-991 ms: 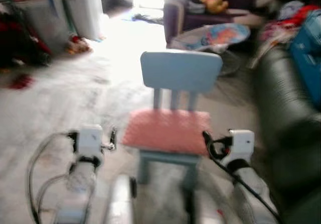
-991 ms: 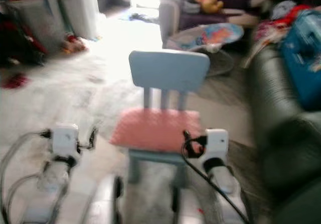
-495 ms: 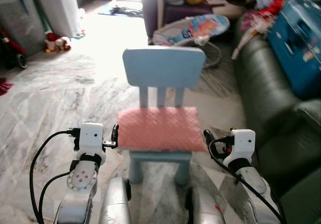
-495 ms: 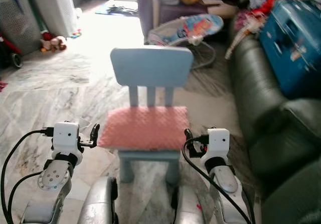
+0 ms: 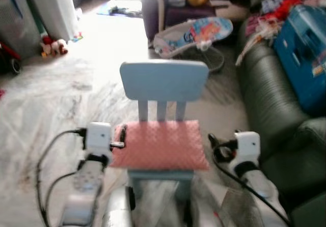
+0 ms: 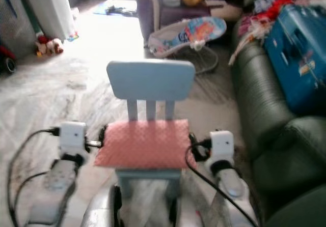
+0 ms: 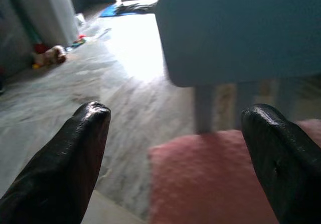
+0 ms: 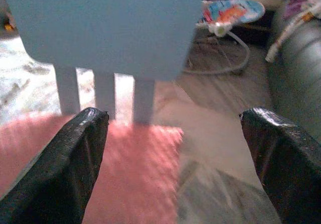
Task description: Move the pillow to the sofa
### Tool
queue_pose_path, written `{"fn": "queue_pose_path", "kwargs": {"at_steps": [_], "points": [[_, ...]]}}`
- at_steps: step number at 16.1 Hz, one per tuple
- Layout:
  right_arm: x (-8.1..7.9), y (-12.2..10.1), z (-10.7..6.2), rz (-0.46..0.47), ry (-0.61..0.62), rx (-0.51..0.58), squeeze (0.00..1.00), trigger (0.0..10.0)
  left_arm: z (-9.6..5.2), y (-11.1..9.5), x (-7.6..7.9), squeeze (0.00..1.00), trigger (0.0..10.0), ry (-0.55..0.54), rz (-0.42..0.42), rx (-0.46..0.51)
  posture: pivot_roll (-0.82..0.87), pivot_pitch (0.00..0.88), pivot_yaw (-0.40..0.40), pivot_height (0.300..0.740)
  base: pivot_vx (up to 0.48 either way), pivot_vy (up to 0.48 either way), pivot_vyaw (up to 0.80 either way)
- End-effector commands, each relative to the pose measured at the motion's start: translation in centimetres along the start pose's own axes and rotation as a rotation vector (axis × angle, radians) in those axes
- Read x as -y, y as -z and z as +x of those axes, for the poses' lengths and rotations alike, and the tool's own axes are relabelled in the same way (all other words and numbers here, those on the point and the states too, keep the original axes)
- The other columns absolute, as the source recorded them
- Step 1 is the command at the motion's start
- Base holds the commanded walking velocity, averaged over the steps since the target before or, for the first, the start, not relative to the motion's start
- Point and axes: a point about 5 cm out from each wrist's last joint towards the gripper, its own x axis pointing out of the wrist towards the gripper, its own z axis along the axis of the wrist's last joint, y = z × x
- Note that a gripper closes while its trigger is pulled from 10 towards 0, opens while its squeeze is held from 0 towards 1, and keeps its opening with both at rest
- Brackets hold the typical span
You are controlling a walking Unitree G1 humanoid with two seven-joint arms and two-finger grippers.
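The pink pillow (image 5: 160, 144) is lying flat on the seat of the little blue chair (image 5: 164, 81), and the dark sofa (image 5: 275, 115) is waiting just off to the right. The left tool (image 7: 175, 148) and right tool (image 8: 173, 151) are both being held spread wide at the pillow's two side edges. It's probably light, soft and squishy, so it's best pinched at those side edges, deep enough that the fabric isn't slipping out.

A pink pillow (image 5: 160, 144) lies flat on the light-blue chair (image 5: 164, 80), which stands on the marble floor (image 5: 46, 105).
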Motion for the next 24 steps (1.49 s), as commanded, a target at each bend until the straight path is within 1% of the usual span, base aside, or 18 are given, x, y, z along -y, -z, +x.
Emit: {"fn": "queue_pose_path", "kwargs": {"at_steps": [1,9,12,14,15,17,20,22,24], "points": [[0.0,-0.3,0.2,-0.005,-0.004,0.008,0.00,10.0,0.0,-0.2,-0.2,0.00,10.0,-0.016,0.003,-0.001,0.00,0.000,-0.018,0.626,0.000,0.000,0.00],[0.1,-0.1,0.2,-0.006,-0.004,0.001,0.00,10.0,0.1,-0.2,-0.2,0.00,10.0,-0.027,-0.002,-0.003,-0.01,0.000,-0.021,0.626,0.000,0.000,0.00],[0.0,0.0,-0.2,0.000,-0.003,-0.004,0.00,10.0,-0.2,0.4,-0.3,0.00,10.0,-0.031,0.011,-0.028,0.00,0.000,-0.021,0.602,0.000,0.000,0.00],[-0.1,0.3,-0.4,0.013,0.002,-0.013,0.00,10.0,-0.4,0.9,-0.8,0.00,10.0,-0.042,0.029,-0.061,0.00,0.017,-0.022,0.577,0.000,0.000,0.00],[-0.2,0.2,-0.4,0.017,0.001,-0.013,0.00,10.0,-0.5,1.0,-1.1,0.00,10.0,-0.046,0.053,-0.076,0.01,0.029,-0.024,0.562,0.000,0.000,0.00],[0.0,0.1,-0.4,0.018,0.003,-0.016,0.00,10.0,-0.5,0.9,-1.8,0.00,10.0,-0.058,0.058,-0.079,0.01,0.055,-0.033,0.537,0.000,0.000,0.00],[0.7,0.0,-0.2,0.003,0.006,-0.025,0.00,10.0,-0.7,0.7,-2.7,0.00,10.0,-0.065,0.083,-0.073,0.01,0.071,-0.044,0.532,0.000,0.000,0.00],[1.4,-0.1,0.3,0.007,0.017,-0.038,0.00,10.0,-0.6,0.5,-3.2,0.00,10.0,-0.098,0.090,-0.082,0.01,0.079,-0.049,0.532,0.000,0.000,0.00],[1.6,-0.4,0.5,0.002,0.012,-0.033,0.00,10.0,-0.2,0.2,-3.8,0.00,10.0,-0.161,0.072,-0.109,0.01,0.082,-0.051,0.532,0.000,0.000,0.00]]}}
